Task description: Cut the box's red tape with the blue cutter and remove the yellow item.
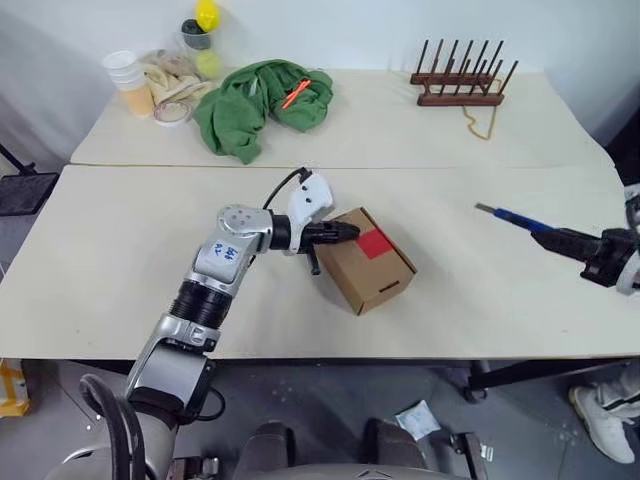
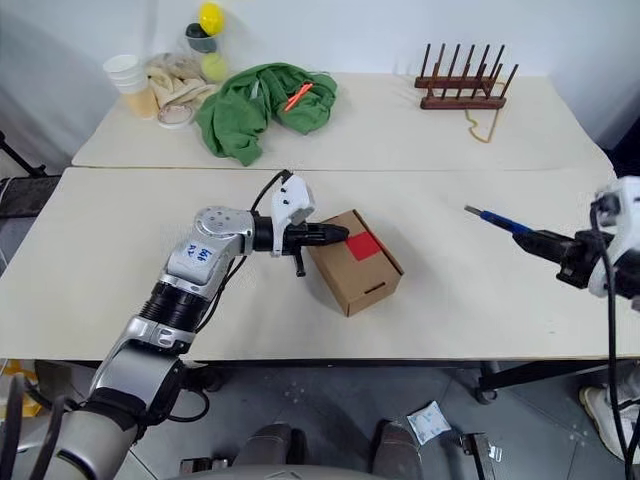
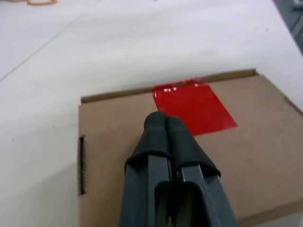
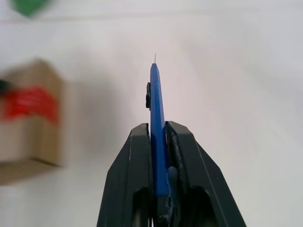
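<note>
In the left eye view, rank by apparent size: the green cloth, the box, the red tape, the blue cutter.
1. Green cloth, largest.
2. Box.
3. Blue cutter: long but thin, partly hidden in the right gripper.
4. Red tape, smallest.

No legible text was found; blue markings on the left arm (image 1: 226, 250) could not be read.

Lab: white tables (image 1: 120, 250) against white walls.

box (image 1: 367, 260) on pale table (image 1: 120, 260)
</note>
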### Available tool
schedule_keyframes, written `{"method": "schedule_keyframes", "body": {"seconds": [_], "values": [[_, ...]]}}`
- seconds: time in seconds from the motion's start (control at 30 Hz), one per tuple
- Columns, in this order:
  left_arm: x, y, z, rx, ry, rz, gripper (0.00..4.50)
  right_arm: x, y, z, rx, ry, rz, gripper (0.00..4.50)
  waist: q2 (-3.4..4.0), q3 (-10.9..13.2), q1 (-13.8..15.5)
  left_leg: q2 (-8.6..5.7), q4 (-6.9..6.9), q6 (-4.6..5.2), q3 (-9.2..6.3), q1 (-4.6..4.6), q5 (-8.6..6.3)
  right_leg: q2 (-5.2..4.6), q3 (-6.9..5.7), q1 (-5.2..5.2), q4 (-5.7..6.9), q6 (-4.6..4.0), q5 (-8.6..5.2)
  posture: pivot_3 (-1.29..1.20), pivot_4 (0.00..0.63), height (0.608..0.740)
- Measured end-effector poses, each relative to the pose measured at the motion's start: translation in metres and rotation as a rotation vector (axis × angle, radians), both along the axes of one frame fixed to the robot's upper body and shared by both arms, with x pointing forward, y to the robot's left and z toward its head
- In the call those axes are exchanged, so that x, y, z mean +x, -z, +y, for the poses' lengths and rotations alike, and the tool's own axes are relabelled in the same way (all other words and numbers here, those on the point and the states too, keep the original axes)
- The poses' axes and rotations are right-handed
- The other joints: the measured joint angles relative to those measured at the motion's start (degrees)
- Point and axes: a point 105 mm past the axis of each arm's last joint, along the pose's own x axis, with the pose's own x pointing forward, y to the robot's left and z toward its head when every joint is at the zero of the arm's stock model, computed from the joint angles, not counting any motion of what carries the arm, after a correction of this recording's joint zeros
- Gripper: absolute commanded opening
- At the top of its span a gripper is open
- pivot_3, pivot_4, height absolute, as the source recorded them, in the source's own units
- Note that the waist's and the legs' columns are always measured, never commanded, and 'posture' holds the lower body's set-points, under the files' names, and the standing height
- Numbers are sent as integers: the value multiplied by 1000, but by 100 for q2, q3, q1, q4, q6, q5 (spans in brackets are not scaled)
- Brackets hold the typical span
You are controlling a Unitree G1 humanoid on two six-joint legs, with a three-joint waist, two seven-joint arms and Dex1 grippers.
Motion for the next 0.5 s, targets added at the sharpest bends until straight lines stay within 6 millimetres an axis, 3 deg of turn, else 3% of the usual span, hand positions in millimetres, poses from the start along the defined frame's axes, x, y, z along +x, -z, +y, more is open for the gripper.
{"method": "schedule_keyframes", "body": {"seconds": [0.13,0.23,0.33,0.5], "values": [[-1,-20,6,-74,34,-30,0,27,34,-34,-199,117,-85,162,-4,2,-37,1,2,0,2,4,0,0,1,4,-1,0,0,0,150,740],[1,-31,23,-103,14,-42,0,44,65,-42,-210,150,-136,162,3,0,-118,1,-4,0,2,9,0,0,0,3,0,0,0,0,150,740],[-1,-27,38,-72,8,-41,0,50,75,-45,-229,139,-133,1081,6,-1,-195,1,-6,0,6,11,0,0,-1,5,-1,0,0,0,150,740],[-7,-7,85,6,-81,1,0,43,79,-40,-226,21,-115,2770,9,0,-227,5,-14,-1,2,16,0,0,-4,4,4,0,0,0,150,740]]}}
